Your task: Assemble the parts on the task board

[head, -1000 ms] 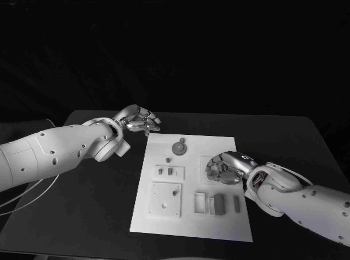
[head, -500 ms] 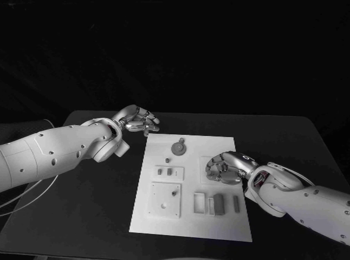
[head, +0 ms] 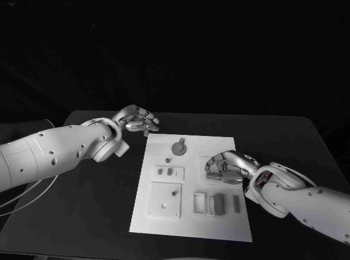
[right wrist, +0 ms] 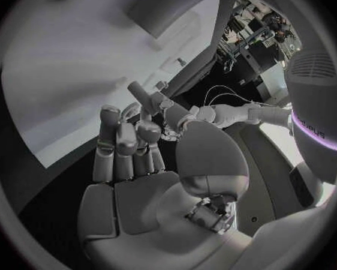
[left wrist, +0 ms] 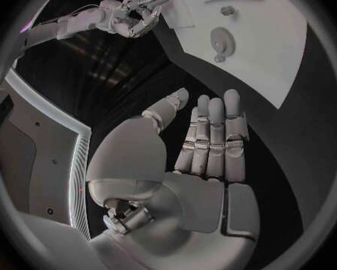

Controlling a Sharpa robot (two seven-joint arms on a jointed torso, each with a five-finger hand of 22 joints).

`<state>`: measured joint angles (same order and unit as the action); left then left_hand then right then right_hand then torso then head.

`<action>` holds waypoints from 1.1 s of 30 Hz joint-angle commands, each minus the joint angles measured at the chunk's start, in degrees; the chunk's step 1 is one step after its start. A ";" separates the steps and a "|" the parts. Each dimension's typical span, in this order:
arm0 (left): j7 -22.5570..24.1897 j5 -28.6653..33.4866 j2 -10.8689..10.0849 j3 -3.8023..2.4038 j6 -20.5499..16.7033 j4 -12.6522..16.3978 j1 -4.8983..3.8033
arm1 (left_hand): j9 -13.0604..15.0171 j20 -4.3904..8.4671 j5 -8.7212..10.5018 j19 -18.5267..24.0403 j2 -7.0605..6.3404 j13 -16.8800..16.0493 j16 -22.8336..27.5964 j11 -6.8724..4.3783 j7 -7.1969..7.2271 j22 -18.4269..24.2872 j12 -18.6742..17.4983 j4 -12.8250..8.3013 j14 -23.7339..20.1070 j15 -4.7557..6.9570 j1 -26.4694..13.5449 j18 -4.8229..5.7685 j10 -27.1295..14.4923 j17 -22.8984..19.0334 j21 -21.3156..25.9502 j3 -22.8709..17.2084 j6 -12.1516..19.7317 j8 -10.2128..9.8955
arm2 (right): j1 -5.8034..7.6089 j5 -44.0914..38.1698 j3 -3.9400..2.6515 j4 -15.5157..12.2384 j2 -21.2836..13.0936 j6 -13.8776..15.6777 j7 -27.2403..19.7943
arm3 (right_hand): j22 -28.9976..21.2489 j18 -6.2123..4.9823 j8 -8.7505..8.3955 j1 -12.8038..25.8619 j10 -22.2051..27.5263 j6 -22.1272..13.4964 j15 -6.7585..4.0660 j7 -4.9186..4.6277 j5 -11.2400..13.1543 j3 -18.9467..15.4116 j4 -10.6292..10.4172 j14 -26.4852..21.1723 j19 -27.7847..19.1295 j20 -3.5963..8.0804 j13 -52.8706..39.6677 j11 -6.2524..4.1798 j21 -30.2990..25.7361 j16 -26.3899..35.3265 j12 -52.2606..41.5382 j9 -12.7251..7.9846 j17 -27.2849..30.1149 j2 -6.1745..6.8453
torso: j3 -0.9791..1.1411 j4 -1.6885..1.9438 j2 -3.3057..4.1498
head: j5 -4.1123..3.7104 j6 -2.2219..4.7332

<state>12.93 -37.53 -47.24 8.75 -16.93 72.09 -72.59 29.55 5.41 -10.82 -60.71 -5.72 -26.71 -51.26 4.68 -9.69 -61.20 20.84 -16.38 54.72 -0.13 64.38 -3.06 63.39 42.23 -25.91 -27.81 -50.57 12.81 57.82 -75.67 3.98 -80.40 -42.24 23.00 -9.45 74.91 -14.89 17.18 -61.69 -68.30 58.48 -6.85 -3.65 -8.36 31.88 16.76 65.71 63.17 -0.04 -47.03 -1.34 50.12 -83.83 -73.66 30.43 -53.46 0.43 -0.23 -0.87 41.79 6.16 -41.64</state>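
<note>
Right robot hand [head: 226, 167] slightly farther forward

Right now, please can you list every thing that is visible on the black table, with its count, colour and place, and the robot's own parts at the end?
black table: one, black, under everything.
white task board: one, white flat plate, middle of the table.
round grey gear part: one, grey, on the board's far end.
small grey peg: one, grey, just nearer than the gear.
white square block: one, white, near left part of the board.
upright grey bars: a few, grey and white, near right part of the board.
left hand: one, silver, over the table beside the board's far left corner, holding nothing that I can see.
right hand: one, silver, over the board's right side, fingers curled; whether it holds a part I cannot tell.
</note>
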 commanded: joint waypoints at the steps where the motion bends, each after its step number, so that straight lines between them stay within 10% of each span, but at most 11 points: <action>1: 0.44 0.03 0.00 -0.03 0.43 0.14 -0.04 | -0.07 0.06 0.18 -0.12 -0.02 -0.06 0.19 -0.23 -0.39 -0.09 -0.26 0.11 0.34 -0.02 0.45 -1.20 0.30 0.06 0.21 0.17 -0.08 0.27 | -0.02 0.54 -0.18 -0.44 -0.31 0.47 -1.83 | 0.95 -0.11 0.90 -0.26 0.04 1.89 -0.50 -0.96 0.31 0.28 0.06 0.05 -0.04 0.32 -0.08 -0.43 0.04 -0.19 0.27 1.29 0.03 -0.56 | 0.00 -0.02 -0.01 | 0.05 0.05; 33: 0.68 0.06 1.19 -0.04 -0.31 -0.64 -0.05 | -0.08 0.07 0.19 -0.14 -0.06 -0.09 0.24 -0.24 -0.37 -0.15 -0.29 0.09 0.37 -0.01 0.50 -1.20 0.34 0.14 0.26 0.16 -0.11 0.35 | -0.07 -0.42 -0.33 -2.93 9.41 -0.83 -3.29 | 1.01 -0.11 0.81 -0.28 0.16 1.79 -0.52 -1.00 0.32 0.32 0.06 -0.11 -0.17 0.32 -0.19 -0.39 0.06 -0.24 0.28 1.28 -0.03 -0.84 | -0.15 0.05 -0.04 | 1.30 0.80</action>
<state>13.01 -37.53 -46.23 8.75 -17.02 71.38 -72.59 29.56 5.30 -10.82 -60.61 -5.72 -26.71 -51.25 4.69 -9.58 -61.29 20.84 -16.38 54.72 -0.13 64.38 -3.07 63.39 42.32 -25.91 -27.81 -50.64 12.81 57.82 -74.18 3.63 -83.39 -33.03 22.87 -11.90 74.91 -14.62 17.18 -62.01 -68.30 58.47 -7.13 -3.65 -8.14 31.78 16.86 65.63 63.17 -0.04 -47.14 -1.34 50.12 -83.82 -73.66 30.43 -53.47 0.14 -0.38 -0.82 41.73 7.27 -40.92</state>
